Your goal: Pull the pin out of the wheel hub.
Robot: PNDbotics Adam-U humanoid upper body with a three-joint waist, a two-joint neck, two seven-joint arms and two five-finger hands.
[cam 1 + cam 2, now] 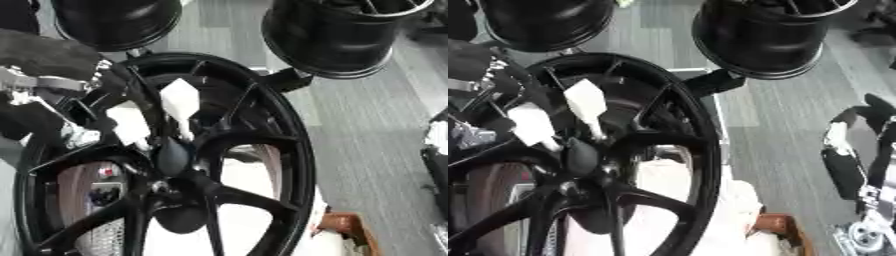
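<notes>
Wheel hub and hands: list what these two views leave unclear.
- Pin: two white tabs stand at the hub; which is the pin, and how deep it sits, is blurred.
- Left hand: reaches in at the left edge of the left eye view; its fingers merge with the black wheel, so its grip is unreadable.
- Right hand: cut by the right eye view's right edge; finger pose unclear.

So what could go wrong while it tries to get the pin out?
The left robot hand reaches between the black wheel's spokes, so its black fingertips might catch on one. The pin itself is hard to make out near the dark hub, so the fingers could close on the wrong part.
</notes>
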